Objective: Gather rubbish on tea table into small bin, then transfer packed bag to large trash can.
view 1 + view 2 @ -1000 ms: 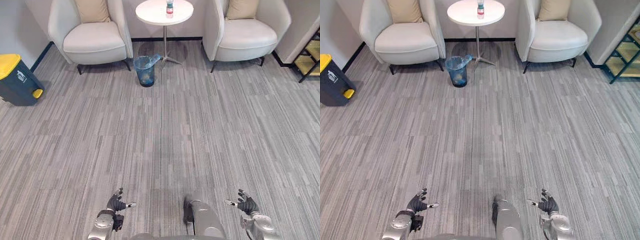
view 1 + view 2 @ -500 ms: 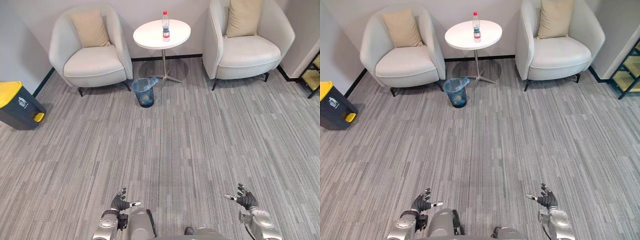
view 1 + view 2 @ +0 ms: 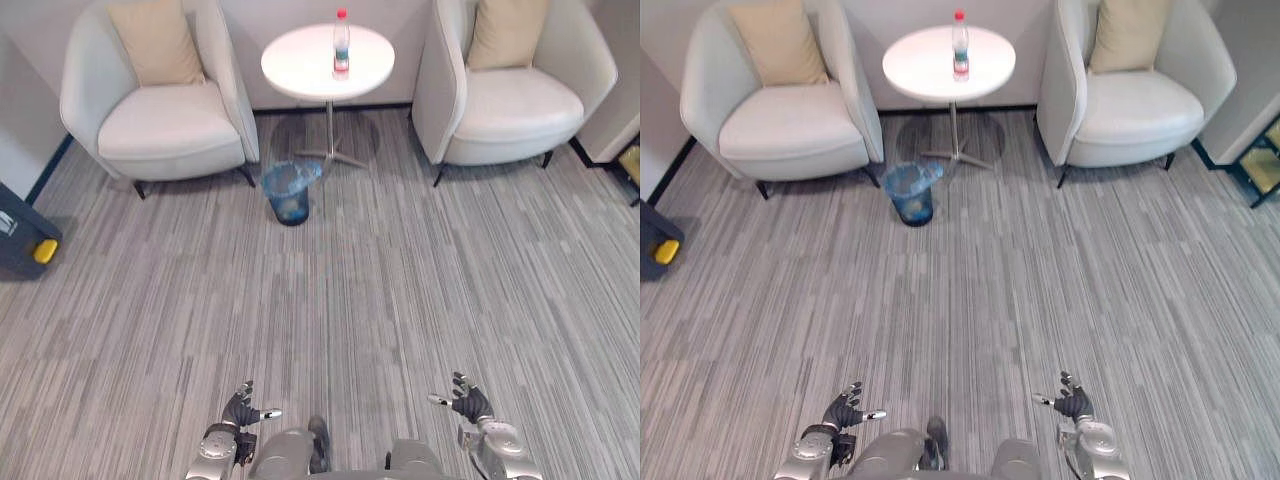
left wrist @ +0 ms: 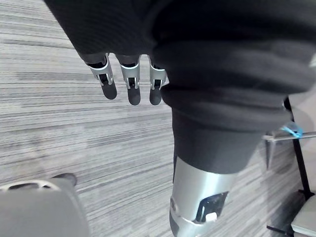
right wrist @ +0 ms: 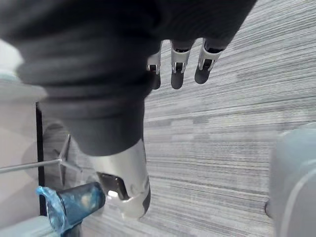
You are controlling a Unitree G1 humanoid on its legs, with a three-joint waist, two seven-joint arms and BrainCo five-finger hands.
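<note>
The left robot hand [image 3: 240,408] and right robot hand [image 3: 468,402] hung open, empty; the clear plastic bottle [image 3: 341,44] on the round white counter [image 3: 300,65] probably needed a closer, square approach.

The carpet floor [image 3: 400,300] is striped in light and dark grey. The round tea table [image 3: 300,65] is finished in white. The bottle [image 3: 341,45] is clear and capped in red. The small bin [image 3: 291,195] is lined with a translucent blue bag. The left armchair [image 3: 170,130] and right armchair [image 3: 520,105] are upholstered in off-white, with the left cushion [image 3: 155,45] and right cushion [image 3: 507,30] in beige. The large trash can [image 3: 18,240] is dark grey with a yellow pedal [image 3: 45,250]
</note>
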